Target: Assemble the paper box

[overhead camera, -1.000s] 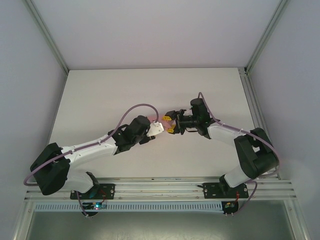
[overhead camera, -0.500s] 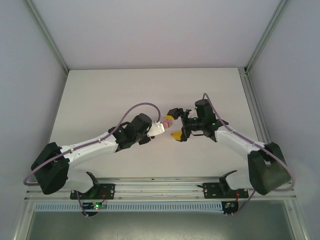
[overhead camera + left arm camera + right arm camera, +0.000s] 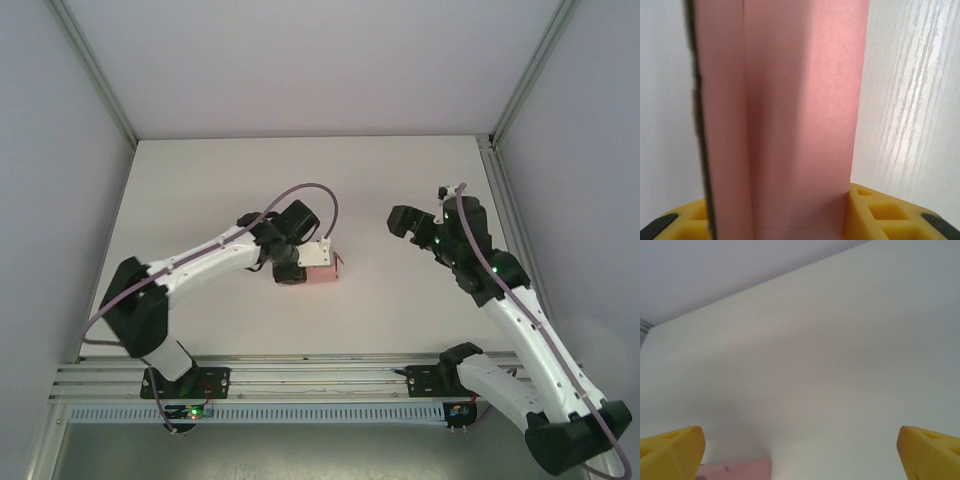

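The left gripper [image 3: 299,272] is clamping the pink paper box [image 3: 323,276] by its left end, with yellow fingers [image 3: 880,215] pressing on both sides. The box is held level above the middle of the table [image 3: 200,180], its long axis running left to right in the overhead view and pointing straight away from the gripper. Well apart to the right, the right gripper [image 3: 405,222] is hanging with its jaws spread wide.
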Action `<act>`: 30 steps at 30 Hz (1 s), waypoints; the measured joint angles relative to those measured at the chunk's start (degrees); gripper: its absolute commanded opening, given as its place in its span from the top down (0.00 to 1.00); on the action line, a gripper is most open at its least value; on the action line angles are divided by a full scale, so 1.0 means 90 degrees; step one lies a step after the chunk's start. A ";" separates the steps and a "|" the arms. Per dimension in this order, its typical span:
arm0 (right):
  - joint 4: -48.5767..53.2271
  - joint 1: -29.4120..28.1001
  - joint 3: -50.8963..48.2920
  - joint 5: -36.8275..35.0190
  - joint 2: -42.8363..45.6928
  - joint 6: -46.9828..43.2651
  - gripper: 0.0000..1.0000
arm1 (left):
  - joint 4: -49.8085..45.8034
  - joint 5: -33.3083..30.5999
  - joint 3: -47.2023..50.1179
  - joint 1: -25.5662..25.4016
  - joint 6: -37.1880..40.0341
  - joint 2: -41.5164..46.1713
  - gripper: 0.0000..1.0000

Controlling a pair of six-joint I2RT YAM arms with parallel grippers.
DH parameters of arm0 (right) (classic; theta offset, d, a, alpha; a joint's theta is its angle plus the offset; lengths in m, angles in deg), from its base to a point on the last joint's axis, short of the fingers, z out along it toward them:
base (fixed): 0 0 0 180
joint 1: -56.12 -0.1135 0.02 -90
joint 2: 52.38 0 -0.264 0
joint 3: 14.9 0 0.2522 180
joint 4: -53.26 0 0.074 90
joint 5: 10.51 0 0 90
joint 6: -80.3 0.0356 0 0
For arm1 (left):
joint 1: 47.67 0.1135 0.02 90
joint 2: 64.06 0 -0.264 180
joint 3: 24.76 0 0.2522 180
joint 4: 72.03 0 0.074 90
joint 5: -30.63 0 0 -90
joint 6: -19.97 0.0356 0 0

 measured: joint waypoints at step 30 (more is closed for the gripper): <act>-0.1343 -0.1899 -0.0335 0.1868 -0.2674 -0.1668 0.88 | -0.0423 0.1103 -0.0364 0.0287 0.0420 -0.0437 0.49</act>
